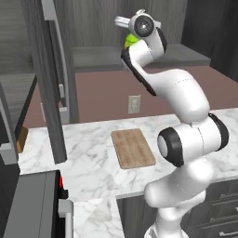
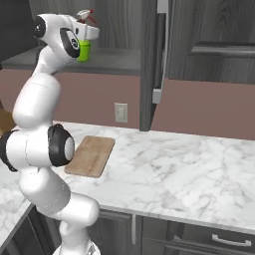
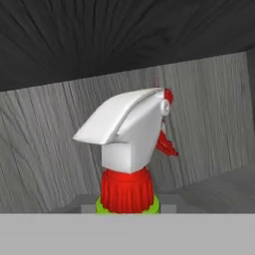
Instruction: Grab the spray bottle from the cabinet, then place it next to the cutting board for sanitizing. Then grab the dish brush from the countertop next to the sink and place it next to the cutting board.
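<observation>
Looking from the left base view, we see the white arm raised into the open cabinet (image 1: 46,83), its gripper (image 1: 131,41) at the level of the grey shelf (image 1: 97,58). A sliver of the bright green spray bottle (image 1: 131,41) shows just beside the wrist, over the shelf; we cannot tell from this side whether its base touches the shelf. Below, the cutting board (image 1: 133,148) lies flat on the white marble countertop (image 1: 88,158), well apart from the bottle. A wall outlet (image 1: 134,104) sits on the brown backsplash above the board.

From the right base view, we see the spray bottle (image 2: 83,50) upright at the shelf (image 2: 114,61), its green body hanging below the hand and its red-and-white nozzle rising above it. The gripper (image 2: 85,34) sits at the bottle's neck; the fingers themselves are hidden by the hand. The cabinet door (image 2: 149,64) stands open to the right, with its long bar handle. The cutting board (image 2: 90,155) lies on the countertop (image 2: 189,174) near the arm's lower joint.

In the hand view, we see the spray bottle (image 3: 128,164) very close and centred: white trigger head, red collar, a green rim at the bottom. The cabinet's dark wood-grain back wall lies behind it. The jaws appear narrowed about the neck, holding the bottle.
</observation>
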